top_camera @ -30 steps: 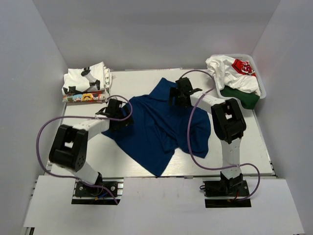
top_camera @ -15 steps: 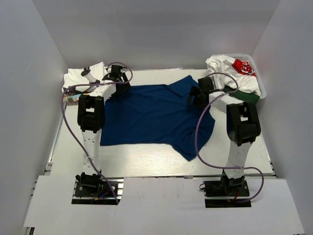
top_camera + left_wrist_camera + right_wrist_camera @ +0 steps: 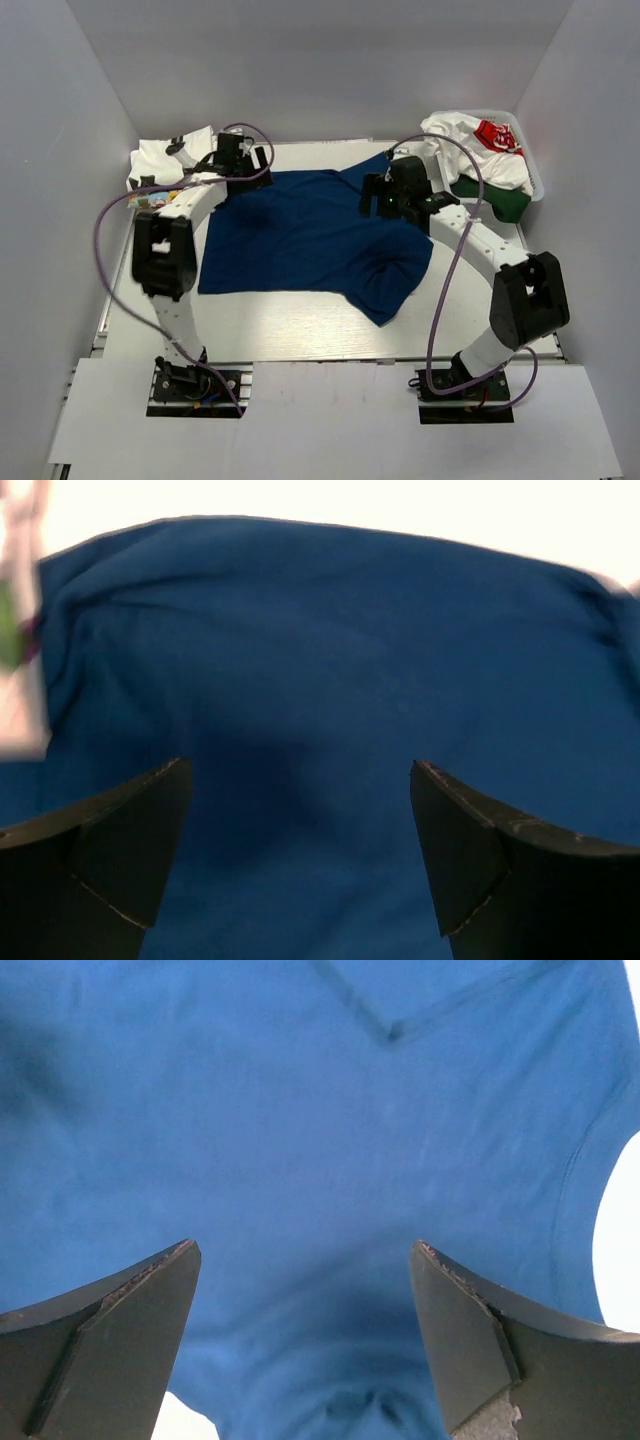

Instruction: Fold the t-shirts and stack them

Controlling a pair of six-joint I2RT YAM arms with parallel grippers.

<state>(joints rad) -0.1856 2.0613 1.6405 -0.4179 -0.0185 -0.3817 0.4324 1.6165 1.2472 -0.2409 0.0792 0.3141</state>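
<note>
The dark blue t-shirt (image 3: 300, 245) is found spread near-flat on the table (image 3: 300, 325), with its near right corner bunched. It is judged light, limp and liable to slide, so hem corners or shoulder seams are preferred for pinching. Over its far edge, the left gripper (image 3: 240, 160) and right gripper (image 3: 380, 200) are held with jaws wide apart, nothing gripped. Beyond, folded printed t-shirts (image 3: 170, 165) are noted far left, and loose white t-shirts (image 3: 460, 140) in the plastic tub (image 3: 538, 180) far right.

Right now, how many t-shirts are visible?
4 at least: a dark blue t-shirt spread mid-table; a white folded t-shirt atop a colourful t-shirt, far left; a white red-print t-shirt in the tub, far right. The green cloth with it may be another.
</note>
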